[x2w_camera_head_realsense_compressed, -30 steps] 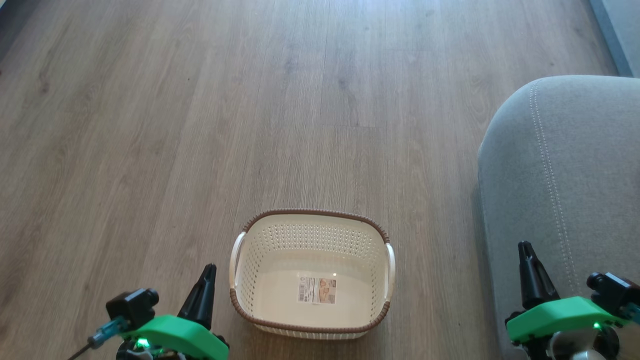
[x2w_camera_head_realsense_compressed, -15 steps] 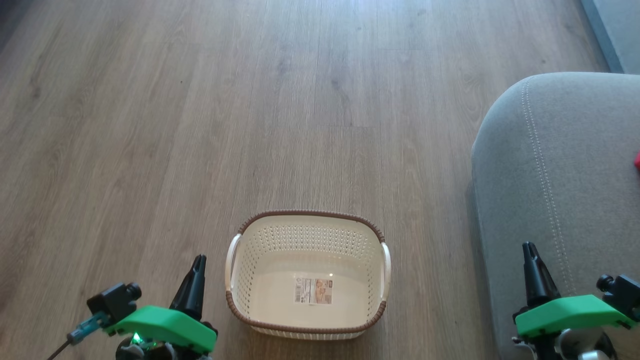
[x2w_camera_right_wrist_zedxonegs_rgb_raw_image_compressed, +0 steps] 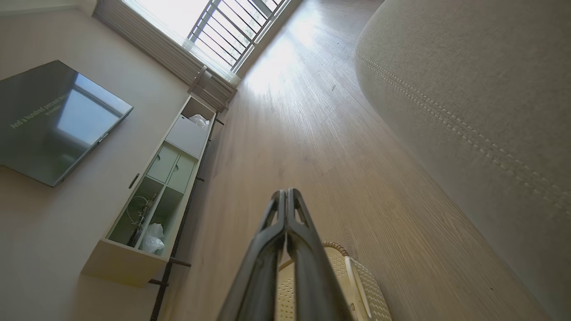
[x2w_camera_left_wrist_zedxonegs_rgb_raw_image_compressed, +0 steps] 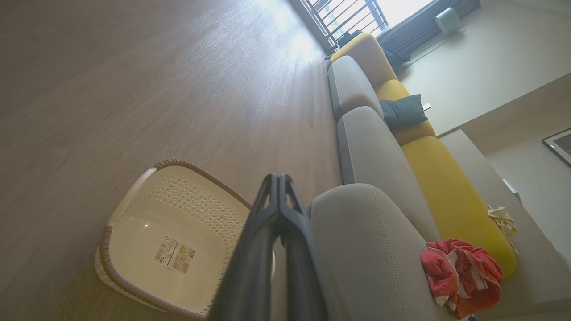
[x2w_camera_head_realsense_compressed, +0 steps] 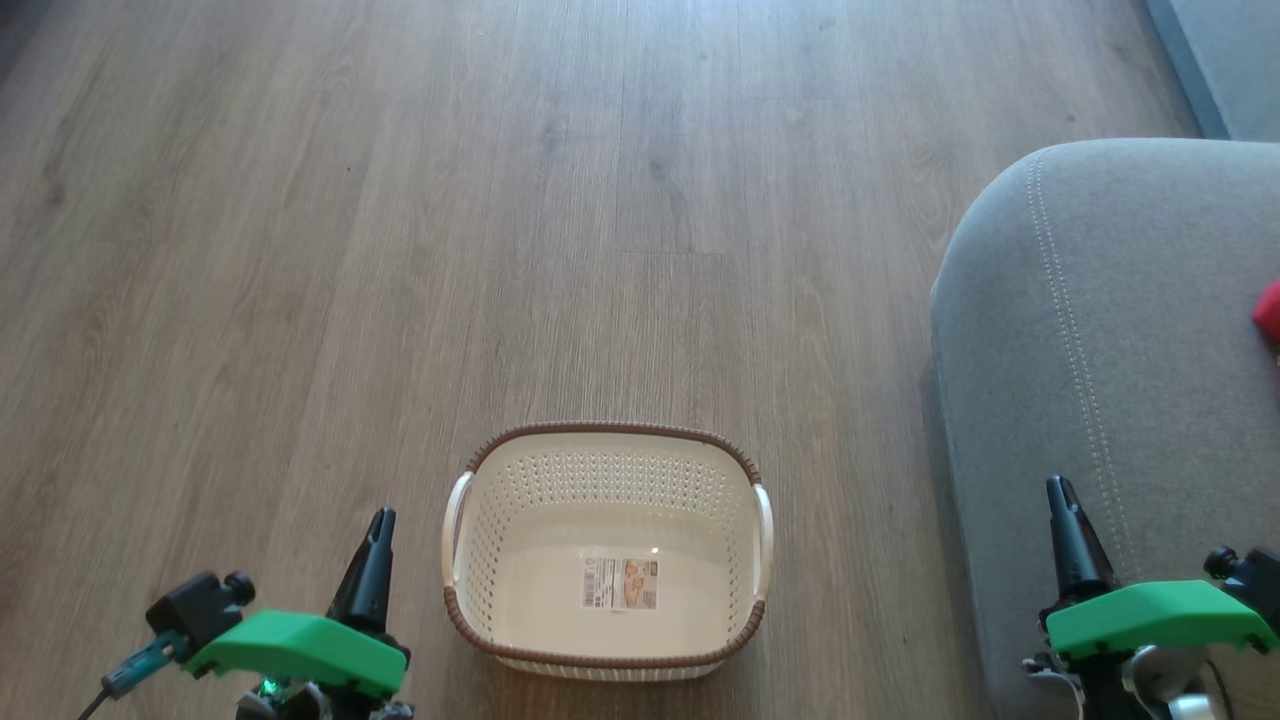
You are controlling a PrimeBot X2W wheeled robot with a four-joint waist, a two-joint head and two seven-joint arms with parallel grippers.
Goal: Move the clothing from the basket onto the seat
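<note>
The cream basket (x2w_camera_head_realsense_compressed: 480, 560) with a brown rim stands on the wood floor, holding nothing but its bottom label; it also shows in the left wrist view (x2w_camera_left_wrist_zedxonegs_rgb_raw_image_compressed: 134, 209). Red clothing (x2w_camera_left_wrist_zedxonegs_rgb_raw_image_compressed: 461, 276) with white trim lies bunched on the grey seat (x2w_camera_left_wrist_zedxonegs_rgb_raw_image_compressed: 370, 258), and a red edge of the clothing (x2w_camera_head_realsense_compressed: 1268, 312) peeks in at the right of the head view on the seat (x2w_camera_head_realsense_compressed: 1100, 330). My left gripper (x2w_camera_head_realsense_compressed: 378, 525) hangs shut left of the basket. My right gripper (x2w_camera_head_realsense_compressed: 1058, 492) is shut over the seat's front edge. Both hold nothing.
Wood floor (x2w_camera_head_realsense_compressed: 400, 250) stretches ahead and to the left. More grey and yellow sofa cushions (x2w_camera_left_wrist_zedxonegs_rgb_raw_image_compressed: 419, 178) run beyond the seat. A low shelf unit (x2w_camera_right_wrist_zedxonegs_rgb_raw_image_compressed: 151, 200) and a wall screen (x2w_camera_right_wrist_zedxonegs_rgb_raw_image_compressed: 49, 120) stand across the room near a window.
The head camera has turned slightly right, so the basket and seat drift left in the picture and the red clothing's edge has come into view. Both grippers stay shut.
</note>
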